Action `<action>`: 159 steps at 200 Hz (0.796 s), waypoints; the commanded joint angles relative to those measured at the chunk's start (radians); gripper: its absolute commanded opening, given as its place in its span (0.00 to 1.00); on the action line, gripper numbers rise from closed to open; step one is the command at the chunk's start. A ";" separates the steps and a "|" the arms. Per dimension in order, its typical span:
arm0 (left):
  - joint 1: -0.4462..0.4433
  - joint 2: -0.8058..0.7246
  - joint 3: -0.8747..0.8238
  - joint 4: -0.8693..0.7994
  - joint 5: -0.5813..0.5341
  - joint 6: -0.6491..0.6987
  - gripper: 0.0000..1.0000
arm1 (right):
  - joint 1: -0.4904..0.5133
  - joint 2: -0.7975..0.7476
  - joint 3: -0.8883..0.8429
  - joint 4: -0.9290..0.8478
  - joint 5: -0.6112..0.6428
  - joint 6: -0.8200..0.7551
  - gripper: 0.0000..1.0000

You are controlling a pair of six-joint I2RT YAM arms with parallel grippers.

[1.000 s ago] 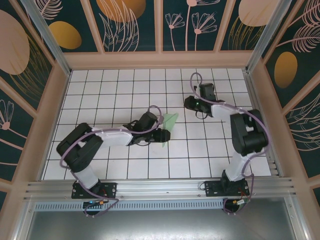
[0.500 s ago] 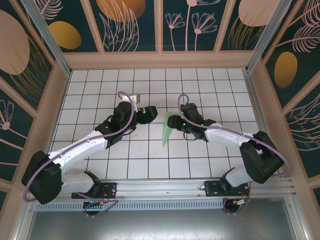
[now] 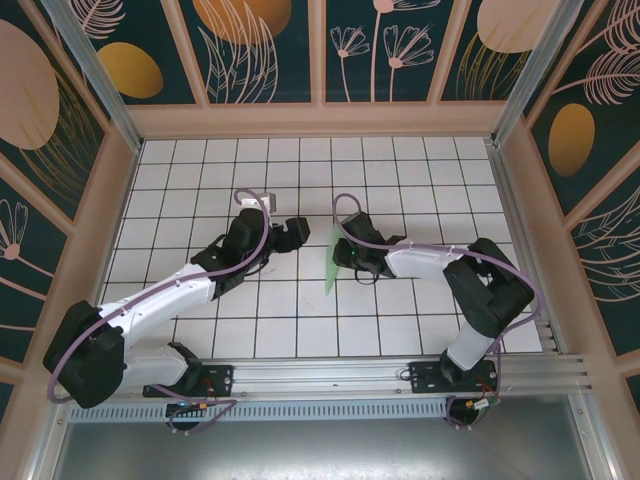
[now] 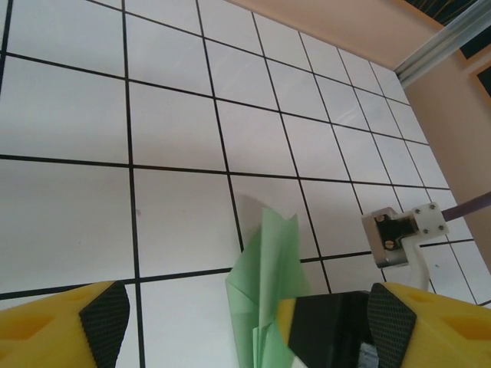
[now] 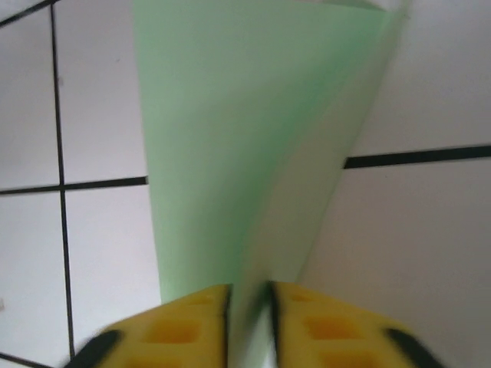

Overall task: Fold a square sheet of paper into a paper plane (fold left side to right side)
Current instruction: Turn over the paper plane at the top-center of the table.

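The right hand (image 5: 248, 307) pinches the folded paper (image 5: 230, 138) near the middle of the surface (image 3: 400, 320) (left hand (image 3: 292, 232) gapes wide at its 9 o'clock), so a tug on that thin edge could slip or tear it.

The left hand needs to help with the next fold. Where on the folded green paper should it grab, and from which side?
Likely the near tapering end of the folded green paper, approached from its left. The right hand pinches its right edge farther up, leaving that end free, and the open left hand sits on that side. Its layers flare apart, so close across both.
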 commanded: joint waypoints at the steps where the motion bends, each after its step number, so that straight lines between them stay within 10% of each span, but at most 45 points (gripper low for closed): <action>1: 0.004 -0.031 0.008 -0.021 -0.045 0.016 0.84 | 0.012 -0.051 0.017 -0.042 0.028 0.000 0.05; 129: 0.004 -0.075 0.033 -0.059 -0.115 0.060 0.85 | -0.106 -0.146 -0.313 0.308 -0.352 -0.053 0.00; 159: 0.004 -0.085 0.030 -0.067 -0.113 0.061 0.85 | -0.123 -0.219 -0.324 0.187 -0.243 -0.099 0.24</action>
